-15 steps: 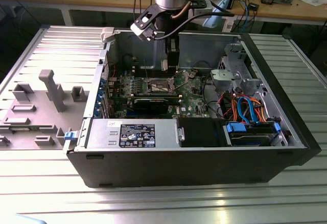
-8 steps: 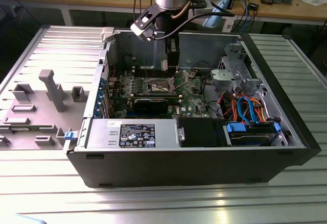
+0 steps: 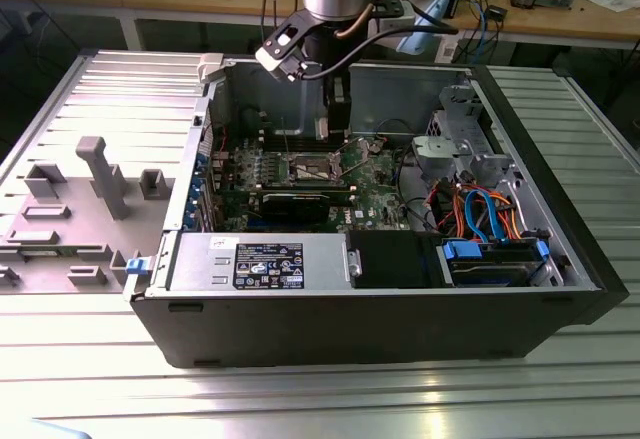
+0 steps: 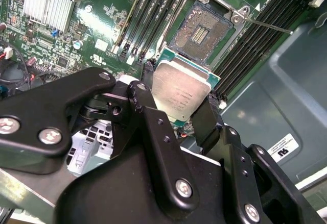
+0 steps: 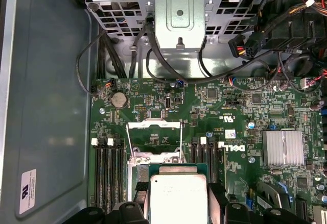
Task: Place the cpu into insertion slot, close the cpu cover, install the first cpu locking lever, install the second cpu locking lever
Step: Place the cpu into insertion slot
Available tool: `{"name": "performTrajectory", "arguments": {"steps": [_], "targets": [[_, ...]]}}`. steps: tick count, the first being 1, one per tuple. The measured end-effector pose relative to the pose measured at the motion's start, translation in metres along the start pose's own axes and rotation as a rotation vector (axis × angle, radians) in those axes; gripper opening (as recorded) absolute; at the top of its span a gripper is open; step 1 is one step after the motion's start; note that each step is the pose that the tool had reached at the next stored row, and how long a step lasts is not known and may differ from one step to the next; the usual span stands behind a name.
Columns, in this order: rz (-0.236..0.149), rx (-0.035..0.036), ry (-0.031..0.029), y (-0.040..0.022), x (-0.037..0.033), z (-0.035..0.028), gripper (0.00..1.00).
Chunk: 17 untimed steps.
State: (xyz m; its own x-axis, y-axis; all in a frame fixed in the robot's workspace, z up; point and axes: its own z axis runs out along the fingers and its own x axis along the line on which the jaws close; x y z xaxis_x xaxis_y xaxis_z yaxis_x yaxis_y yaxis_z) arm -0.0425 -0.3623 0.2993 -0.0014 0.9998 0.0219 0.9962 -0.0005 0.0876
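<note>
My gripper (image 4: 179,100) is shut on the cpu (image 4: 180,92), a flat square chip with a silvery top pinched at two opposite edges by the black fingers (image 4: 145,94). It hangs a little above the board, beside the open insertion slot (image 4: 202,32), whose dark contact field is bare. In the first wrist view the cpu (image 5: 176,196) sits between the fingers, and the cpu cover (image 5: 153,125) stands raised as a thin silver frame beyond it. A thin wire lever (image 4: 271,26) sticks out from the socket corner. In the exterior view the gripper (image 3: 340,131) reaches down into the computer case over the socket (image 3: 312,169).
Black memory slots (image 5: 107,168) flank the socket on both sides. A finned heatsink (image 5: 283,147) lies on the board. A metal drive cage (image 5: 179,15) with black cables stands close by. The case's grey wall (image 5: 46,106) borders the board. A power supply (image 3: 260,259) fills the case's front.
</note>
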Motion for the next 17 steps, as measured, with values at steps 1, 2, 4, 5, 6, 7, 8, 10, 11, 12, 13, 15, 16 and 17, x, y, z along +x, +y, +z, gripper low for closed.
{"name": "performTrajectory", "arguments": {"steps": [1,2,4,5,6,7,8,10,11,12,13,15,16,17], "targets": [[-0.001,0.0,0.0006,-0.0004,0.0004,0.0015,0.55],[-0.002,0.0001,0.001,-0.0008,0.0006,0.0028,0.55],[-0.009,0.0001,0.0028,-0.003,0.001,0.0064,0.55],[-0.009,0.0003,0.0033,-0.004,0.0021,0.0091,0.55],[-0.009,0.0003,0.0033,-0.0044,0.0027,0.0103,0.55],[-0.008,0.0002,0.0035,-0.0049,0.0037,0.0117,0.55],[-0.008,0.0002,0.0035,-0.0056,0.0053,0.0135,0.55],[-0.008,0.0002,0.0034,-0.0069,0.0087,0.0167,0.55],[-0.008,0.0003,0.0022,-0.0074,0.0096,0.0177,0.55],[-0.009,0.0004,-0.0013,-0.0077,0.0109,0.019,0.55],[-0.008,0.0003,-0.0023,-0.0078,0.0119,0.0202,0.55],[-0.004,0.0001,-0.0027,-0.008,0.0131,0.0227,0.55],[0.002,0.0,-0.0032,-0.0082,0.0136,0.0246,0.55],[0.006,0.0,-0.0036,-0.0083,0.014,0.0259,0.55]]}}
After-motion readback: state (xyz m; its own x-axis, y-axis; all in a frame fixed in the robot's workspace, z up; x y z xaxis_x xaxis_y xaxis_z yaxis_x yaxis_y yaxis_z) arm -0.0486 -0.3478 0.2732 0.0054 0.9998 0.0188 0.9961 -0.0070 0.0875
